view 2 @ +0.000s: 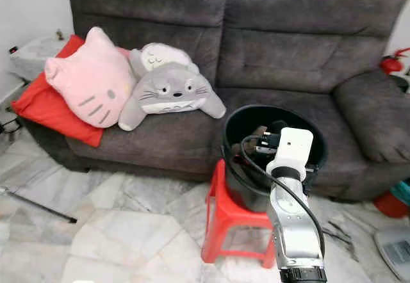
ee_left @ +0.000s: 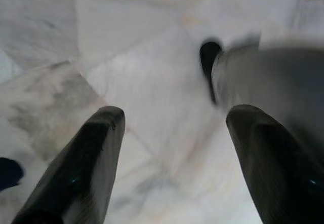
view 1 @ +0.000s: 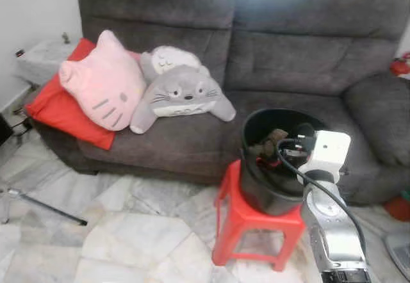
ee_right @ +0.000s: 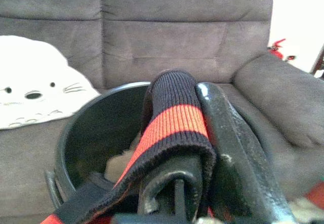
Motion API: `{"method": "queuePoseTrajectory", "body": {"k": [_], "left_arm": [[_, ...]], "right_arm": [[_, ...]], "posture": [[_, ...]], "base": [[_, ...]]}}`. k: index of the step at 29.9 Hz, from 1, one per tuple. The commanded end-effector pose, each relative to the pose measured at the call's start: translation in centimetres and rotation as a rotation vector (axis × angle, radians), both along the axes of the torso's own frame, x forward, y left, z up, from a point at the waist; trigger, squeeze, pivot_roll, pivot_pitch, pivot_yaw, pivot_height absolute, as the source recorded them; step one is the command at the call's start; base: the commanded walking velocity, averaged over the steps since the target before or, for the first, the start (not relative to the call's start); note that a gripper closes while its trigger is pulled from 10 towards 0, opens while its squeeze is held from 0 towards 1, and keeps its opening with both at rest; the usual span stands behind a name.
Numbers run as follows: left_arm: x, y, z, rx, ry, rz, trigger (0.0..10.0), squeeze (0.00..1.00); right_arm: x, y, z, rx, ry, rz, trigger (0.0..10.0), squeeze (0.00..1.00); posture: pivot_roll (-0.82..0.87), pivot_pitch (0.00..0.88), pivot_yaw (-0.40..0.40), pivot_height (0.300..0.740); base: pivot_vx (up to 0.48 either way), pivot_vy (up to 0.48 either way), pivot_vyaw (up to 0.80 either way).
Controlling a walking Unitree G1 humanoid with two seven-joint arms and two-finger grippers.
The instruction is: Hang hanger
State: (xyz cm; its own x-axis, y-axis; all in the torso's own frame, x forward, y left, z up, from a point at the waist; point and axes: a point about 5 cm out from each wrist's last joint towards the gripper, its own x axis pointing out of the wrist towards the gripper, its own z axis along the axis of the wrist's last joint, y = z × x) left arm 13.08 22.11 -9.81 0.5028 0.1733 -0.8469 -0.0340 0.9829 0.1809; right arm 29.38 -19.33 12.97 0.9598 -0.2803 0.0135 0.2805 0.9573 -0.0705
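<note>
Two seats wide, the dark grey sofa point(view 1: 269, 52) spans the far side of the scene, with a red cushion point(view 1: 61, 107) at its left end under a pink cat-face pillow point(view 1: 106, 81) and two grey plush toys point(view 1: 182, 94) lying beside it. Pale marble floor point(view 1: 128, 232) lies in front, where a thin dark rod point(view 1: 45, 207) rests at the left.

Before the sofa stands a red plastic stool point(view 1: 246, 222), and on it sits a black bucket point(view 1: 253, 187) with brownish cloth visible inside.

Over the bucket's near rim is the right gripper point(ee_right: 202, 148), at the end of the silver right arm point(view 1: 330, 232) with its white wrist block. Its black fingers point(ee_right: 228, 143) are clamped on a dark knitted garment with a red stripe point(ee_right: 174, 125) — the cloth is draped over one finger and pinched against the other, just above the bucket's mouth. No hanger can be made out here; the bucket's contents are too dim to tell apart.

The left gripper point(ee_left: 172, 148) hangs over the bare marble floor, fingers spread apart with nothing between them — a blurred grey shape sits just beyond one fingertip.
</note>
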Motion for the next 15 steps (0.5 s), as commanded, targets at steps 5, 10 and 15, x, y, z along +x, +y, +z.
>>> {"method": "queuePoseTrajectory", "body": {"k": [5,10,15], "left_arm": [[-1.3,-0.3,-0.5,-0.014,0.042,0.007,10.0,0.0],[-1.2,-0.3,-0.5,-0.014,0.041,0.007,10.0,0.0],[-1.2,-0.4,-0.5,-0.013,0.042,0.005,10.0,0.0]], "right_arm": [[0.6,0.6,1.6,-0.016,-0.059,0.022,10.0,0.0],[0.6,0.7,2.3,-0.034,-0.106,0.024,10.0,0.0],[0.7,1.7,3.9,-0.054,-0.195,0.099,10.0,0.0]], "posture": [[-0.05,0.0,-0.01,0.74],[-0.05,0.0,-0.009,0.74],[-0.05,0.0,-0.008,0.74]], "base": [[-0.316,0.0,0.0],[-0.32,0.0,0.0],[-0.322,0.0,0.0]]}}
